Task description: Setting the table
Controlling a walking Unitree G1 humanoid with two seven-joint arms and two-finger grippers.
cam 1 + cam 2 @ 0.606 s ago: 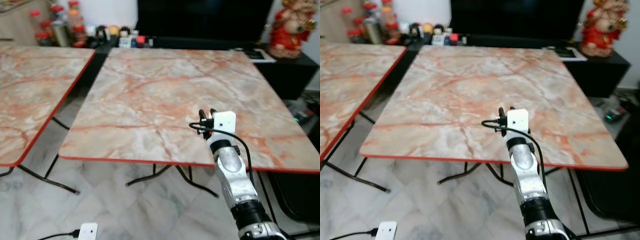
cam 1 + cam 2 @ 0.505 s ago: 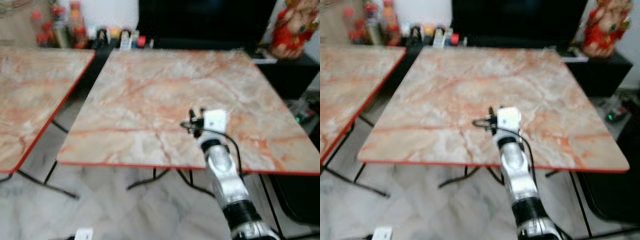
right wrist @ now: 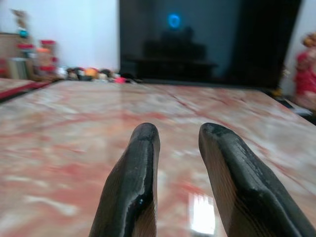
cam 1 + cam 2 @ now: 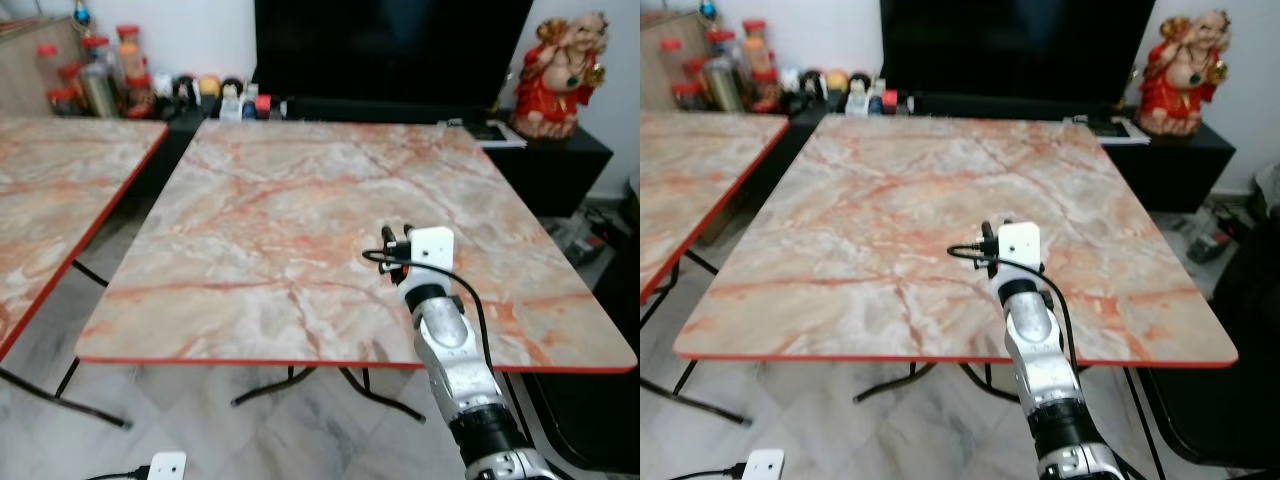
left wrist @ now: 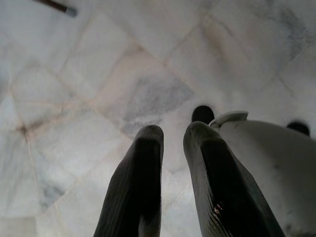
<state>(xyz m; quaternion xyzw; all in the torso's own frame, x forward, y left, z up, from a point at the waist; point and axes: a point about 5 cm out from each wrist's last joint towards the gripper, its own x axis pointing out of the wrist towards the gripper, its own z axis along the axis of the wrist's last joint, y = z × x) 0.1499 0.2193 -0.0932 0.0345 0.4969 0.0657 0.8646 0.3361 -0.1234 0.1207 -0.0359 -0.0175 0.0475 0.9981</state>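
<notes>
A square marble-patterned table (image 4: 290,190) with a red edge stands in front of me, its top bare. My right gripper (image 4: 395,237) reaches over the table's front right part, just above the surface, behind the white wrist camera box (image 4: 431,246). In the right wrist view its two black fingers (image 3: 140,163) stand apart, open, with nothing between them, pointing across the tabletop toward the far side. My left gripper (image 5: 173,133) hangs over the pale tiled floor, a narrow gap between its fingers and nothing in it.
A second matching table (image 4: 50,190) stands to the left across a narrow gap. Beyond the table are a dark TV (image 4: 390,45), a low black cabinet (image 4: 555,160) with a red figurine (image 4: 558,62), and jars and bottles (image 4: 100,75). My white left wrist camera is above the floor.
The whole picture has shifted, so the camera has moved; more of the table's right side shows. The right gripper stays over the table's front part, still open.
</notes>
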